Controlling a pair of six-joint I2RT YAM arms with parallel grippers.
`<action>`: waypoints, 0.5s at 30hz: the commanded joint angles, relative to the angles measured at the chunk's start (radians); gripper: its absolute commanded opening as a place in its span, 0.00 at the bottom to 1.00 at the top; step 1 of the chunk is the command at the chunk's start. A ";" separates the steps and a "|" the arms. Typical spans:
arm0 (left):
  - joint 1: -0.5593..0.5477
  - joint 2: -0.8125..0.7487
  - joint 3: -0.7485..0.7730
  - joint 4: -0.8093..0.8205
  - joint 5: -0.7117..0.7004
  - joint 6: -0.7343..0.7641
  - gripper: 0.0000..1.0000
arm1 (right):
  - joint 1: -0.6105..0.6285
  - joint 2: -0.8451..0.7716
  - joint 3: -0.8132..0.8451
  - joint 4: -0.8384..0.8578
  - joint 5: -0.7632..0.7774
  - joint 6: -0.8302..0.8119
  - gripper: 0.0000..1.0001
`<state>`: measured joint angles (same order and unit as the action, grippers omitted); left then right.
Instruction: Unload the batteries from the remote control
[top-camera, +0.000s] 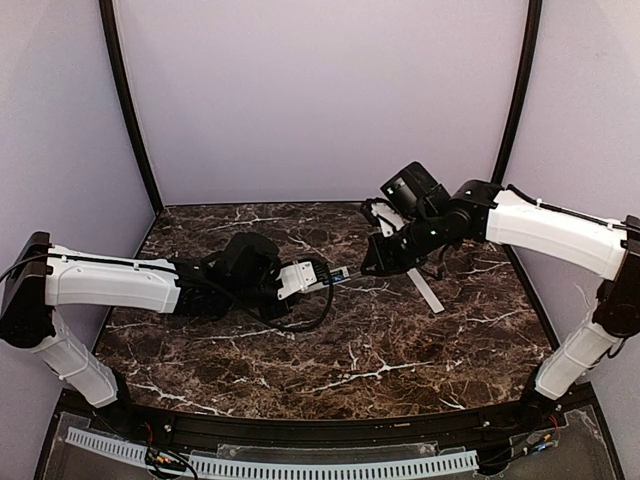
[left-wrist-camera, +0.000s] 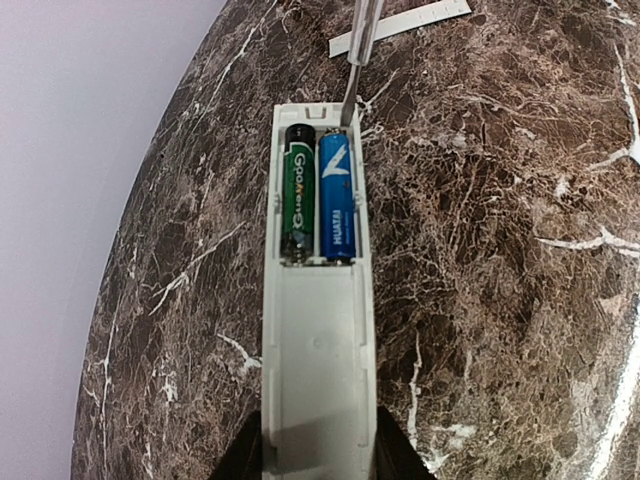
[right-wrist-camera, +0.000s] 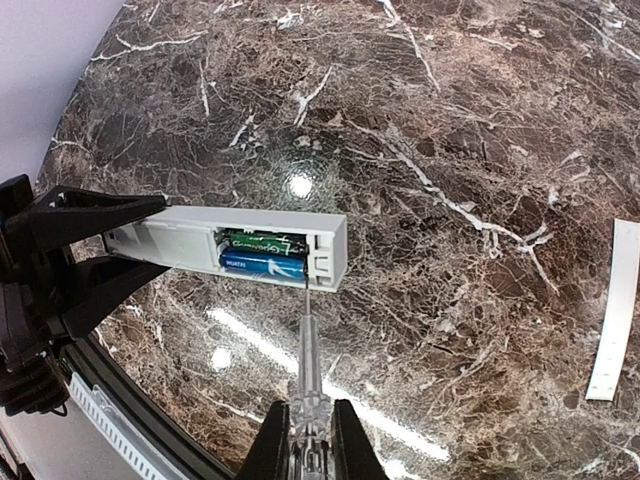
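The remote control (left-wrist-camera: 318, 370) is held by its plain end, clamped between the left fingers (left-wrist-camera: 248, 462), and appears to be raised clear of the surface (left-wrist-camera: 500, 250) with the open compartment facing up. Both cells are seated in it: the green battery (left-wrist-camera: 299, 190) and, just beside it, the blue battery (left-wrist-camera: 337, 195). A clear-handled screwdriver (right-wrist-camera: 308, 370) is clamped between the right fingers (right-wrist-camera: 268, 440), and its tip is set at the compartment's far end, by the end of the blue battery. The cover (right-wrist-camera: 615, 310) is seen lying well apart on the surface.

Several slips can be expected. If the tip is pushed rather than levered, the remote is likely to be twisted or driven back through the left grip, since only one end is held. If the blade skates off the rounded cell, the plastic wall or a contact may be gouged. A cell that is pried out suddenly may be flung clear and rolled off the surface.
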<state>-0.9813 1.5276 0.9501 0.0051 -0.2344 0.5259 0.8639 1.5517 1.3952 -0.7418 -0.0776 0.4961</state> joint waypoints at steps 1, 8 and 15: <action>-0.008 -0.001 0.030 0.001 -0.012 -0.016 0.00 | 0.009 0.014 0.027 0.019 -0.005 0.008 0.00; -0.008 0.000 0.031 0.001 -0.008 -0.017 0.00 | 0.009 0.023 0.023 0.028 -0.005 0.006 0.00; -0.010 0.000 0.031 0.000 -0.001 -0.021 0.00 | 0.009 0.030 0.022 0.040 -0.001 0.004 0.00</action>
<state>-0.9852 1.5280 0.9501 0.0029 -0.2375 0.5182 0.8642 1.5692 1.3952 -0.7349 -0.0818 0.4957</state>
